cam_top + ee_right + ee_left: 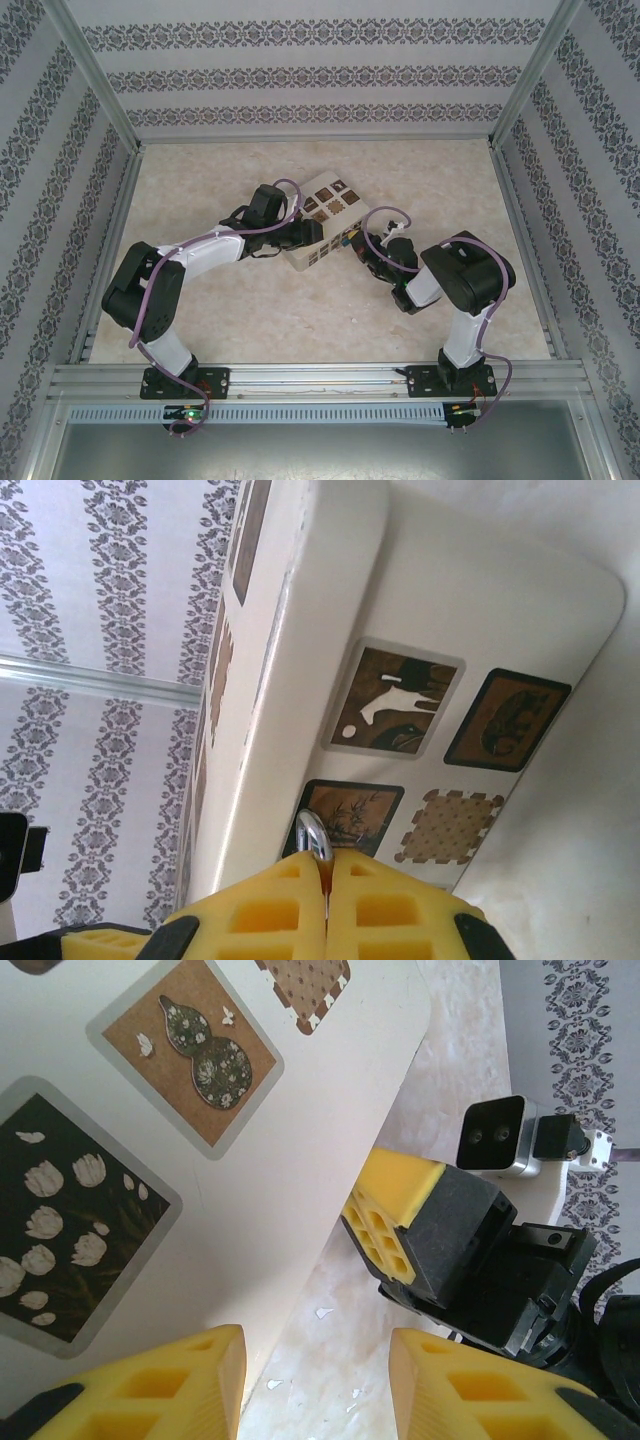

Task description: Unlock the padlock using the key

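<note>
Smooth glossy box (480, 600), matt foam fingers (265, 920)

Top external sits high behind both arm bases, looking down on the whole table (250, 310). Left wrist hangs very close over the cream box (250, 1160) lid, facing the right gripper (385, 1225). Right wrist hugs the box side, apparently tilted up toward the wall (100, 580). All three share the box.

Cream box (325, 200) with brown tiles on seemingly marbled table (300, 320)

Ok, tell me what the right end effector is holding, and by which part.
The right end effector is shut on a thin silver loop, gripped low so its curved top pokes out; what it belongs to cannot be told.
</note>
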Tool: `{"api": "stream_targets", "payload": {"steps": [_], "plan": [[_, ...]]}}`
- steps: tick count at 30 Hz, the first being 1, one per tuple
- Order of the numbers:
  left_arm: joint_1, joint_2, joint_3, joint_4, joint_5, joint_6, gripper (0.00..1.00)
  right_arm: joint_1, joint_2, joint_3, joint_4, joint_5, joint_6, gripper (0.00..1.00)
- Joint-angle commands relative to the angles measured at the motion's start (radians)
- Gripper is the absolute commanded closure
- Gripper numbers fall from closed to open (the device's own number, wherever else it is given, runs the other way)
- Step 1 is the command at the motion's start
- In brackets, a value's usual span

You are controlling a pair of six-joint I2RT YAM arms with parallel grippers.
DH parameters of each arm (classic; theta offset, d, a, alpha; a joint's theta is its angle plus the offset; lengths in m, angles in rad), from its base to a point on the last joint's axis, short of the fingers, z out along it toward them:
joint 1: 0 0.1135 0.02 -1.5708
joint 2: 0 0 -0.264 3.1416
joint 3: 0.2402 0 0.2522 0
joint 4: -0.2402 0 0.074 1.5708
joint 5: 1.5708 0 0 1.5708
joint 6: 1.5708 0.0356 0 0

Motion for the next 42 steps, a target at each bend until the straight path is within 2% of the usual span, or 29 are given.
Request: {"api": "stream_targets", "payload": {"steps": [1, 13, 20, 25, 31, 42], "plan": [[-0.012, 0.02, -0.048, -0.1, -0.013, -0.017, 0.57, -0.01, -0.011, 0.015, 0.051, 0.032, -0.001, 1.0], [0.008, -0.036, -0.019, -0.131, -0.043, 0.01, 0.54, -0.048, -0.115, -0.073, 0.003, 0.043, -0.055, 1.0], [0.036, -0.142, -0.02, -0.171, -0.122, 0.068, 0.49, -0.079, -0.227, -0.128, -0.083, 0.041, -0.112, 1.0], [0.058, -0.245, -0.039, -0.208, -0.22, 0.135, 0.46, -0.091, -0.365, -0.14, -0.241, 0.043, -0.186, 1.0], [0.1, -0.4, -0.085, -0.253, -0.336, 0.216, 0.38, -0.119, -0.582, -0.135, -0.494, 0.052, -0.293, 1.0], [0.142, -0.695, -0.181, -0.268, -0.56, 0.434, 0.1, -0.176, -0.986, -0.056, -0.952, 0.063, -0.503, 1.0]]}}
